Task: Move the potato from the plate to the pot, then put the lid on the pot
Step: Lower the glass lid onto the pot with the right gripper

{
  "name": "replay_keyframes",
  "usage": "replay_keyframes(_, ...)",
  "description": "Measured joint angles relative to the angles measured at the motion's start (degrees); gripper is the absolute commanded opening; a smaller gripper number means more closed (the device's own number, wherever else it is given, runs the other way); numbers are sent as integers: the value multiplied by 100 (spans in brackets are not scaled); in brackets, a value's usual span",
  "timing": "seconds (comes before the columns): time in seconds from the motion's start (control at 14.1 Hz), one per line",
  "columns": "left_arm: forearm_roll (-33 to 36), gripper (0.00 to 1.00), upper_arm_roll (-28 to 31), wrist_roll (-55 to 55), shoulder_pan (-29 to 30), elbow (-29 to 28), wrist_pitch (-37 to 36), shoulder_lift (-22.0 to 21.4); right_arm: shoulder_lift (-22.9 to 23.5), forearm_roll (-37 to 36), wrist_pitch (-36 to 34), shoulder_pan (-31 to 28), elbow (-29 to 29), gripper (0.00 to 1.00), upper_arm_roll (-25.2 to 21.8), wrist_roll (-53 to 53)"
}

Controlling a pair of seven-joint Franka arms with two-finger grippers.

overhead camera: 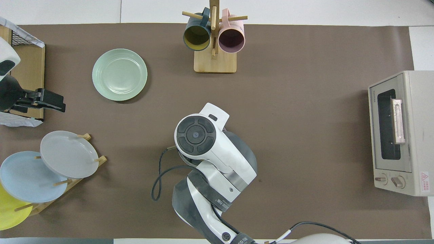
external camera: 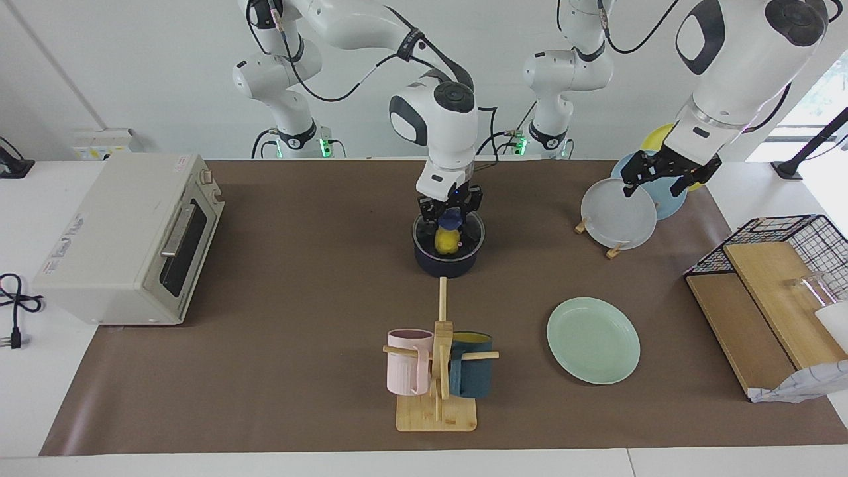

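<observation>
Potato bright yellow; pot dark navy; plate pale mint green; lid knob blue.

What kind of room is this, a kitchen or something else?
Probably a robotics lab set up as a mock kitchen. Two white robot arms stand at a table with a brown mat; on it are a toaster oven, a mug rack and a pot, against bare white walls.
</observation>
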Motion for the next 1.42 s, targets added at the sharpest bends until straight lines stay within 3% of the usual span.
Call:
replay_keyframes(0.71,0,100,-260,-16,107,-1,262,-203,-62,-315,293,92,-164,0,-5,14)
replay_keyframes(0.78,0,100,-260,-16,124,7,262,-204,-75,-315,317,91,-187,32,-6,14)
replay_keyframes(0.85,0,100,-260,-16,129,7,256,-203,-81,-315,329,89,-199,99,-7,14)
replay_keyframes(1.2,0,100,-267,-16,129,7,251,-204,-46,-315,382,32,-234,100,-34,20)
replay_keyframes(1.42,0,100,-265,-16,137,7,251,-204,-111,-309,-121,-225,275,100,-45,25)
